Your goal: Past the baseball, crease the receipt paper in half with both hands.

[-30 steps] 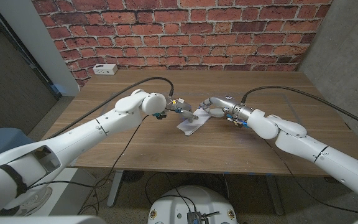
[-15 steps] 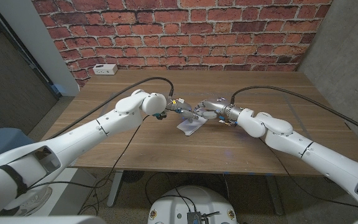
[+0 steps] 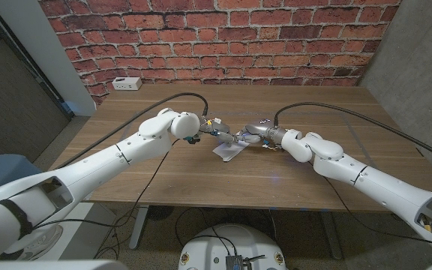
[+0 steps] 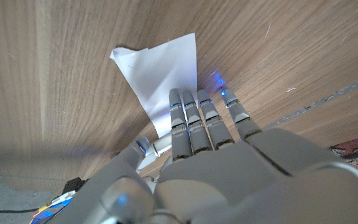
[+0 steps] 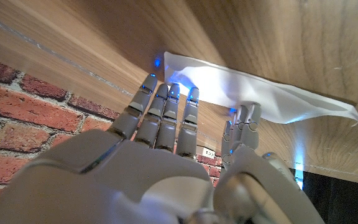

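Observation:
The white receipt paper (image 3: 229,150) lies mid-table between my two hands, bent up and partly doubled over. My left hand (image 3: 214,135) reaches it from the left. In the left wrist view its fingers (image 4: 188,115) lie on the paper (image 4: 160,65) with the thumb close beside. My right hand (image 3: 249,133) comes from the right. In the right wrist view its fingertips (image 5: 166,93) touch the edge of the curved paper (image 5: 260,93), with the thumb clear of it. In the head view the two hands almost touch above the sheet.
A small white box (image 3: 128,83) sits at the table's far left corner by the brick wall. Black cables run from both forearms across the wooden table (image 3: 336,97). Bare wood surrounds the paper on all sides.
My right hand has moved left toward my left hand, coming down over the paper's edge and hiding part of the sheet. My left hand has stayed put.

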Robot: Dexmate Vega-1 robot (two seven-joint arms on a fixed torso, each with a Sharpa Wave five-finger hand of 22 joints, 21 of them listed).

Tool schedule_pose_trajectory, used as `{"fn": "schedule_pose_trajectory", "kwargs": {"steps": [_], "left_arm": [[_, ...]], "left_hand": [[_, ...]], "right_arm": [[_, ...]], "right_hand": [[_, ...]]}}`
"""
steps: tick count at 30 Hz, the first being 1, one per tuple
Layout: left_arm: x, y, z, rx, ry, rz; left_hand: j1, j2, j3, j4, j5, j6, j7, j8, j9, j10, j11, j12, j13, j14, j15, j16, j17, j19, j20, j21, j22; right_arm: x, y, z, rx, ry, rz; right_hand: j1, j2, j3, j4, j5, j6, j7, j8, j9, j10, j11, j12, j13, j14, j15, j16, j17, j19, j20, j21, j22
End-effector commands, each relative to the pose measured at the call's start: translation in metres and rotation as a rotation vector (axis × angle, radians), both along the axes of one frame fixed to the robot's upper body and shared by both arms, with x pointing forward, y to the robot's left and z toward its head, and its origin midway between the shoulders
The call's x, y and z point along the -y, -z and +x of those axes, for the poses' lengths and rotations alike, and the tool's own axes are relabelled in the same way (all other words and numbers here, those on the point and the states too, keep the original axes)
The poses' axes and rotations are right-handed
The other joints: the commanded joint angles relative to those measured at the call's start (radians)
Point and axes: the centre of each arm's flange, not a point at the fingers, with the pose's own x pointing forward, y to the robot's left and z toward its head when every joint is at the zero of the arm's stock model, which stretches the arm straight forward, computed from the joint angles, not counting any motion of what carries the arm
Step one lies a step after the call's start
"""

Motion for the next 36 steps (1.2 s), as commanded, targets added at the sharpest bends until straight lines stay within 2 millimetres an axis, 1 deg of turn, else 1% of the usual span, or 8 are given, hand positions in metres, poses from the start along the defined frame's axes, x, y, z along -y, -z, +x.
{"fn": "schedule_pose_trajectory", "kwargs": {"steps": [1,4,8,15,20,23,31,36], "left_arm": [[0.002,-0.002,0.004,-0.008,0.013,0.0],[0.003,-0.002,0.005,-0.011,0.012,0.002],[0.004,-0.003,0.007,-0.018,0.011,0.001],[0.006,-0.004,0.009,-0.022,0.014,0.0],[0.007,-0.005,0.01,-0.025,0.01,0.001],[0.008,-0.005,0.01,-0.025,0.009,0.003],[0.01,-0.006,0.013,-0.023,0.013,0.008],[0.01,-0.008,0.014,-0.022,0.017,0.009]], "left_hand": [[-0.01,0.053,0.006,-0.003,0.002,-0.004,-0.002,-0.004,0.003,0.002,0.004,0.003,0.004,0.01,0.0,-0.004,0.002,0.006,0.004,0.008,0.002],[-0.01,0.053,0.006,-0.003,0.002,-0.005,-0.002,-0.005,0.003,-0.001,0.005,0.001,0.004,0.009,0.001,-0.005,0.002,0.007,0.003,0.009,0.002],[-0.01,0.052,0.006,-0.004,0.002,-0.008,-0.001,-0.006,0.004,-0.006,0.006,-0.002,0.004,0.008,0.002,-0.007,0.001,0.008,0.002,0.009,0.002],[-0.01,0.052,0.007,-0.004,0.002,-0.013,-0.002,-0.009,0.004,-0.008,0.008,-0.005,0.004,0.004,0.004,-0.01,0.001,0.007,0.001,0.008,0.002],[-0.01,0.051,0.007,-0.005,0.003,-0.014,-0.001,-0.01,0.004,-0.009,0.008,-0.007,0.005,-0.003,0.006,-0.013,0.001,0.007,0.0,0.008,0.002],[-0.01,0.051,0.007,-0.005,0.003,-0.014,-0.002,-0.011,0.004,-0.01,0.008,-0.008,0.005,-0.005,0.006,-0.014,0.001,0.007,-0.002,0.008,0.002],[-0.01,0.051,0.007,-0.005,0.003,-0.016,-0.003,-0.012,0.004,-0.014,0.007,-0.011,0.005,-0.008,0.007,-0.015,0.001,0.008,-0.002,0.008,0.002],[-0.01,0.051,0.008,-0.005,0.003,-0.018,-0.005,-0.013,0.004,-0.015,0.009,-0.013,0.005,-0.008,0.009,-0.015,0.001,0.009,-0.002,0.008,0.002]], "right_arm": [[0.011,0.001,0.011,-0.015,0.069,-0.038],[0.013,-0.001,0.011,-0.002,0.07,-0.034],[0.016,-0.005,0.007,0.042,0.053,-0.029],[0.023,-0.008,-0.006,0.126,-0.039,0.027],[0.034,-0.01,-0.011,0.167,-0.08,0.092],[0.042,-0.01,-0.013,0.191,-0.098,0.136],[0.054,-0.01,-0.022,0.244,-0.121,0.186],[0.054,-0.005,-0.019,0.205,-0.111,0.162]], "right_hand": [[-0.015,0.005,-0.009,-0.001,0.006,0.008,0.002,0.004,0.006,0.007,0.002,0.005,0.003,0.005,0.0,0.003,0.002,0.01,0.003,0.008,0.001],[-0.038,0.006,-0.022,-0.003,0.013,0.016,0.004,0.001,0.005,0.023,0.008,0.006,0.003,0.04,0.009,0.013,-0.003,0.044,-0.003,0.017,-0.001],[-0.078,0.017,-0.046,-0.005,0.032,0.07,0.011,0.006,0.005,0.14,0.035,0.04,0.007,0.166,0.004,0.061,0.006,0.107,0.007,0.037,0.002],[-0.081,0.038,-0.052,-0.008,0.046,0.187,0.017,0.032,0.009,0.24,0.045,0.08,0.021,0.259,-0.008,0.104,0.037,0.133,0.012,0.046,0.005],[-0.027,0.054,0.001,-0.028,0.051,0.004,-0.084,-0.036,0.008,0.034,-0.008,-0.007,0.022,0.138,-0.044,0.058,0.073,0.065,0.017,0.015,0.002],[-0.016,0.056,0.015,-0.03,0.049,-0.02,-0.09,-0.033,0.007,-0.006,-0.02,-0.022,0.019,0.102,-0.042,0.04,0.07,0.048,0.024,0.005,0.001],[0.02,0.053,0.06,-0.043,0.022,0.268,-0.005,0.051,0.008,0.23,0.019,0.057,0.018,0.316,-0.053,0.134,0.107,0.174,0.007,0.053,0.007],[0.016,0.049,0.059,-0.039,0.012,0.341,0.018,0.064,0.009,0.312,0.034,0.076,0.017,0.389,-0.055,0.177,0.138,0.222,-0.002,0.077,0.011]]}}
